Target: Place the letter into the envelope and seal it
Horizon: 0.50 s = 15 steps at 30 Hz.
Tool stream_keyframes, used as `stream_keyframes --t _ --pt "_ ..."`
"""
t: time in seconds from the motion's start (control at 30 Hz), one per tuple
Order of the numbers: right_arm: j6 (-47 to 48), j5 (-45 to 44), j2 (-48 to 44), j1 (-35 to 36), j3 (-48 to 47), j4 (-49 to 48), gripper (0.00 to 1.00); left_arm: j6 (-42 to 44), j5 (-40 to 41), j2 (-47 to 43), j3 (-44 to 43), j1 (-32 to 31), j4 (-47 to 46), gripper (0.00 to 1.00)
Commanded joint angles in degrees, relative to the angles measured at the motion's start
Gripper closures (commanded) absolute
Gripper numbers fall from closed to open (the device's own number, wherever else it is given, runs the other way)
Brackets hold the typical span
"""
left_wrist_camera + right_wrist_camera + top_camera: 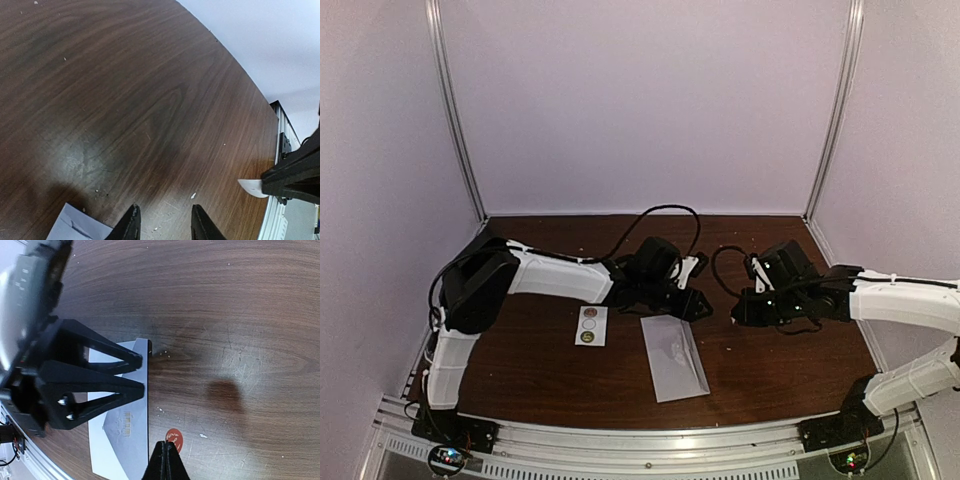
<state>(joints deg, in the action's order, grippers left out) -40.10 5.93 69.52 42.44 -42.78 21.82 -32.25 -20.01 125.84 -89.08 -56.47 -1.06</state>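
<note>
**Entry: sealing stage, as judged from the lay of things**

1. Envelope (pixel 675 358). It lies flat on the bench (pixel 520 370), just forward of centre and skewed. The flap is folded down, with the triangular seams facing up. No letter shows (probably it is inside already). Lying this way, it offers a flat face for a seal.

2. Left pincer (pixel 165 227). The jaws are partly apart with nothing between them. The tips are low over bare wood at the envelope's far end, and a corner of the paper lies just beside one finger. They do not touch the paper. It is probably posted there to steady that end while the seal goes on.

3. Right pincer (pixel 165 460). It is closed tight, with a round sticker (pixel 174 438) (orange) at its tips, apparently nipped by the edge. It sits just beside the envelope's long edge. The sticker is probably meant for the flap's point.

4. Sticker card (pixel 590 325). It lies on the bench to the left of the envelope, apart from it (the likely source of the seal).

5. Pose.
   - Left arm (pixel 560 275): the elbow is high at the left, the forearm is stretched in to the centre, and the wrist is dipped.
   - Right arm (pixel 905 300): the forearm is roughly level and reaches in from the right, with the wrist tipped down.
   - The two pincers are near each other but apart, facing across the envelope's far end.
</note>
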Motion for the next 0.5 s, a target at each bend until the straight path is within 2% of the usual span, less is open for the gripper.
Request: stream_keyframes --t 0.0,0.23,0.47 --pt "-0.89 -1.38 -1.5 -0.25 0.55 0.35 1.0 -1.34 -2.8 4.44 -2.43 -0.66 -2.7 0.67" --pt "-1.37 -1.32 -1.6 -0.25 0.69 0.9 1.0 0.58 4.86 1.15 3.82 -0.66 -0.13 0.69" --pt "-1.96 -0.87 -1.67 -0.21 0.97 0.03 1.0 -0.02 5.06 -3.66 14.66 -0.66 -3.86 0.69"
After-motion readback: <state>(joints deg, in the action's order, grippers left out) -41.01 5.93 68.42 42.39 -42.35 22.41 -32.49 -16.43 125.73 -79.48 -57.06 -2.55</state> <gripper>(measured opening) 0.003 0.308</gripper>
